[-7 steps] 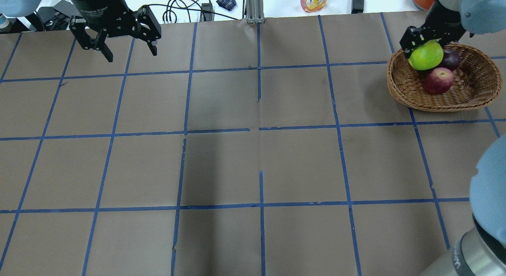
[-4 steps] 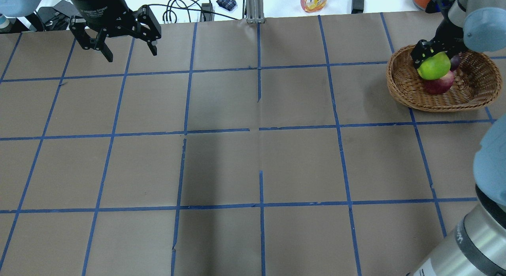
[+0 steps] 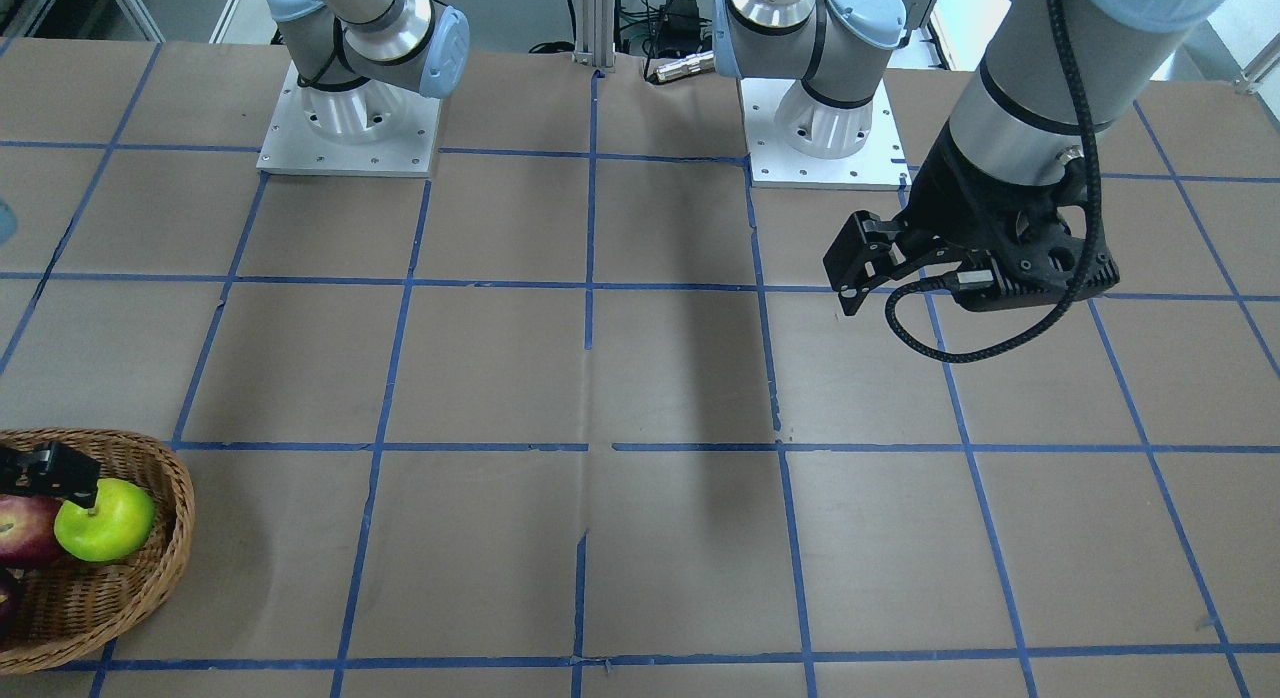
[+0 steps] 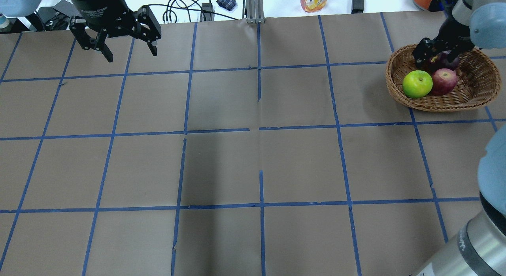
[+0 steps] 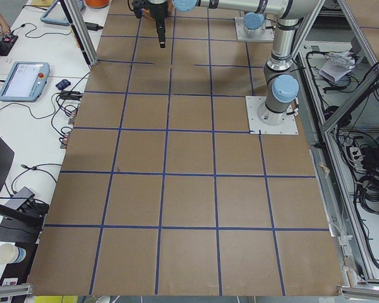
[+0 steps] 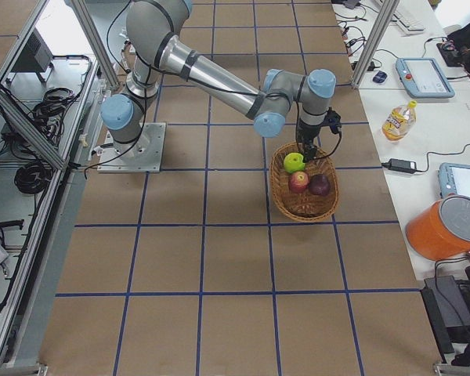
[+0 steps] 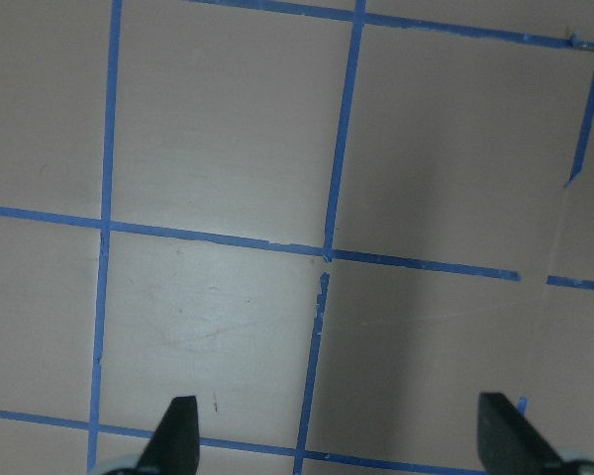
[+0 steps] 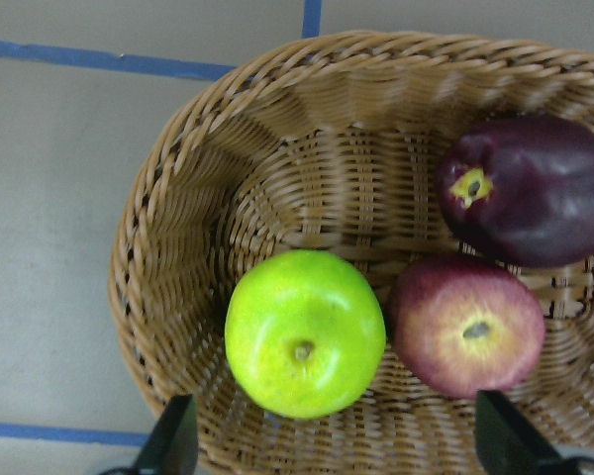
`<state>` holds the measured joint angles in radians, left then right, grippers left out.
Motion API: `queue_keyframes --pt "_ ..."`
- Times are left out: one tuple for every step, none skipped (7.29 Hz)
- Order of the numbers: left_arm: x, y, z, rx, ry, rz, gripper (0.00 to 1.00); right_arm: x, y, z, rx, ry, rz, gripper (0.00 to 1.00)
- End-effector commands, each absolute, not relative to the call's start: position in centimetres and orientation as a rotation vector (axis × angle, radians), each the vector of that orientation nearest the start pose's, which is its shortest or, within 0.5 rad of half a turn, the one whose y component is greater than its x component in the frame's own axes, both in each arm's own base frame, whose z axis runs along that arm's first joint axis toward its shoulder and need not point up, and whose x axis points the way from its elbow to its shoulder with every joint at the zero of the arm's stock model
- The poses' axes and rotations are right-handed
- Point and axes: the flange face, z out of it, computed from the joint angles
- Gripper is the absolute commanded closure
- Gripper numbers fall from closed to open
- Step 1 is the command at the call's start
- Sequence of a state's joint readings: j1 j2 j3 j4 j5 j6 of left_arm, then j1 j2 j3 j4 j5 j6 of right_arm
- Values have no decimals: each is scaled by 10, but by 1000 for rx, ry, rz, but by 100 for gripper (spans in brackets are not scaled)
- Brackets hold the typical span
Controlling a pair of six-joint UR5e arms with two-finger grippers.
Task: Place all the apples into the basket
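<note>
The wicker basket (image 4: 395,84) stands at the table's far right. The yellow-green apple (image 4: 417,84) lies in it, touching the red apple (image 4: 444,81). The maroon apple (image 4: 450,61) lies behind them, partly hidden by my right gripper (image 4: 438,54). That gripper hangs open and empty just above the basket's back part. In the right wrist view the green apple (image 8: 304,332), red apple (image 8: 465,336) and maroon apple (image 8: 530,188) all rest in the basket (image 8: 144,267), free of the spread fingers (image 8: 173,440). My left gripper (image 4: 130,54) is open and empty at the far left.
A juice bottle (image 4: 314,0), cables and a small dark pouch (image 4: 226,2) lie on the white bench behind the table. An orange container (image 6: 442,227) stands beyond the basket's end. Blue tape lines grid the brown table (image 4: 257,161).
My right gripper carried the green apple down into the basket and opened. The apple now lies loose beside the red one. The left arm has not moved.
</note>
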<state>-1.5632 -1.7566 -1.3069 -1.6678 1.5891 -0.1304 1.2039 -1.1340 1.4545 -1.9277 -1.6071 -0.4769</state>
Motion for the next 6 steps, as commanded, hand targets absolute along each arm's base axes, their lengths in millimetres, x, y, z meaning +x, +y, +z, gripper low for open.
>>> queue_keyframes --pt "-126 -570 508 -217 3114 32 0 -88 -603 394 -44 3146 128 0" --pt "-127 -569 509 -215 3114 29 0 -74 -576 422 129 3137 142 0" --pt "-126 -570 508 -220 3114 32 0 -59 -554 441 148 3126 96 0" --pt "-127 -569 507 -215 3114 34 0 -47 -528 457 211 3132 64 0" --pt "-127 -568 507 -215 3113 34 0 -24 -503 460 249 3122 58 0" --pt "-127 -568 506 -215 3113 36 0 14 -480 457 324 3121 50 0"
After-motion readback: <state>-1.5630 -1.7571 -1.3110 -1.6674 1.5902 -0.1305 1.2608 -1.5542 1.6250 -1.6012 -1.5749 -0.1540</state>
